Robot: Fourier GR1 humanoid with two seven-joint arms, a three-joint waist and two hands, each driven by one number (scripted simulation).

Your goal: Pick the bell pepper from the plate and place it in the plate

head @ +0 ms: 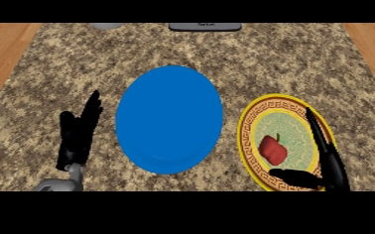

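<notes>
Granite-patterned counter (pixel 66 64), speckled brown and grey, wooden strips (pixel 15 39) at far left and far right edges. Blue plate (pixel 170 119), plain, near the counter's middle, nothing on it. Patterned plate (pixel 253 129), yellow rim with dark key border and pale green centre, just to the right of the blue plate, apart from it. Red bell pepper (pixel 275 148), lying on the patterned plate's green centre, toward its near side. Right hand (pixel 326 166), black, over the near right part of the patterned plate; fingers long and straight along the rim's right side, thumb stretched leftward across the near rim below the bell pepper; spread wide, pepper between thumb and fingers, contact not discernible, nothing grasped. Left hand (pixel 79 134), black, left of the blue plate, fingers straight and pointing away, holding nothing; grey forearm at the lower edge. Dark flat object (pixel 205 26) and grey round object (pixel 107 26) at the far edge, cut off.
</notes>
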